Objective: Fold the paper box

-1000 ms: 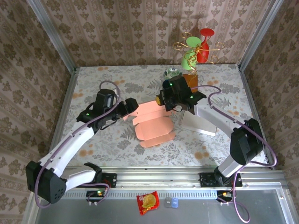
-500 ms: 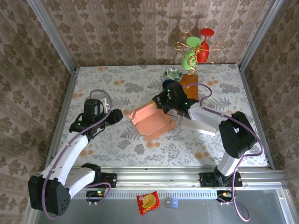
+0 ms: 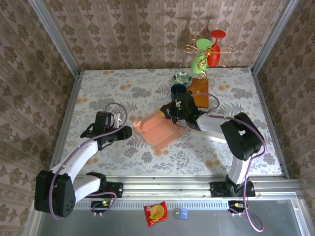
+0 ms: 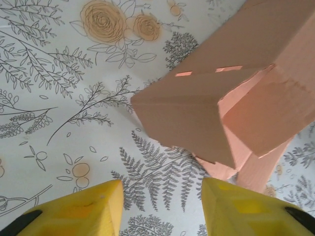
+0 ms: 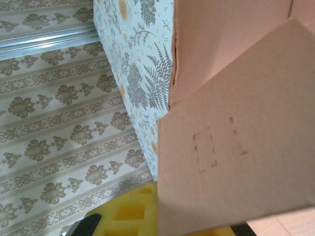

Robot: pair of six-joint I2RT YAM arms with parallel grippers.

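Note:
The pink paper box (image 3: 158, 130) is half raised at mid-table, its panels folded up and one flap trailing toward the near side. My right gripper (image 3: 177, 112) is shut on its far upper panel. In the right wrist view that pink panel (image 5: 236, 147) covers the jaws, with one yellow finger (image 5: 127, 212) showing beneath it. My left gripper (image 3: 126, 132) sits low over the table, just left of the box and apart from it. Its yellow fingers (image 4: 83, 207) stand apart over bare tabletop. The box's folded corner (image 4: 197, 105) lies ahead of them.
At the back stands an orange block (image 3: 199, 84) carrying a wire stand with a green and a red cup. A small bowl and a dark blue cup sit beside it. A red snack packet (image 3: 155, 213) lies on the front rail. Patterned walls close three sides.
The box was already held up and partly folded; now it is lower and turned. My left gripper has drawn back from the box's left edge and its jaws have narrowed.

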